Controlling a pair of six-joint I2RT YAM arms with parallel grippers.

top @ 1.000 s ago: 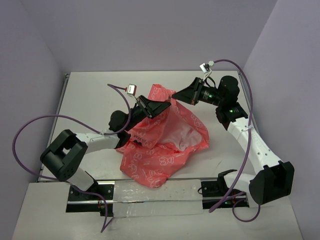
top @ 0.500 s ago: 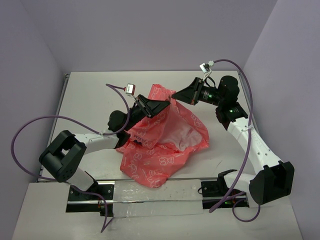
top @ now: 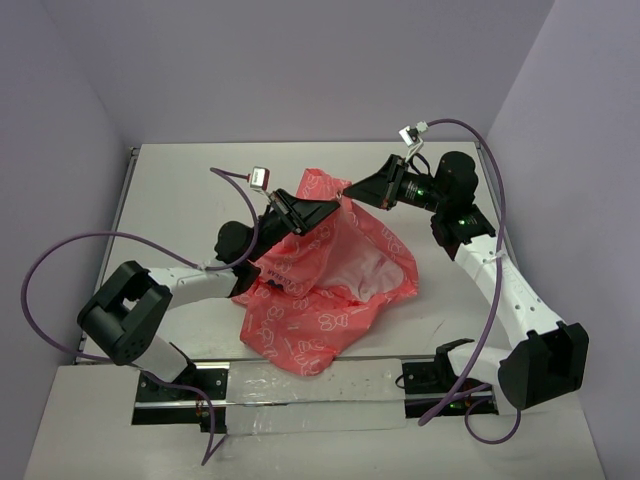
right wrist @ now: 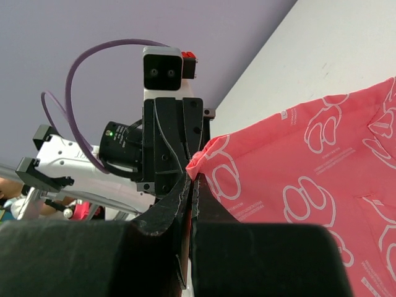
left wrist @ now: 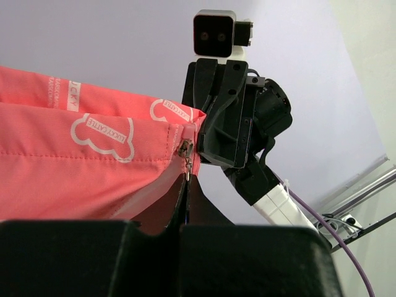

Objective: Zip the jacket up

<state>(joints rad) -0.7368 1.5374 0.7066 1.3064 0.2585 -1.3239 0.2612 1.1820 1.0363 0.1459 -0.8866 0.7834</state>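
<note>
**Top view, left to right.** The left arm (top: 190,285) reaches from the lower left toward the middle of the frame. The left gripper (top: 333,208) is held just left of centre, above the table (top: 170,190), with its fingers pressed together on the zip's pull tab. The jacket, coral-pink with white outline motifs, lies at the centre of the frame. Its lower part is heaped on the table, with white lining (top: 378,268) exposed toward the right, and its upper edge is lifted between the two grippers. The right gripper (top: 350,192) is just right of the left one, tip close to tip, and is clamped on the fabric edge. The right arm (top: 500,280) runs down to the lower right.

**Left wrist view.** Pink fabric fills the left half. At centre the zip slider (left wrist: 184,148) sits at the fabric's end. Its pull tab hangs down into the closed seam between the left fingers. The right gripper's body is directly behind, right of centre.

**Right wrist view.** The left gripper's body is at left centre. The right fingers are pinched on a corner of the jacket, which spreads to the right edge.
</note>
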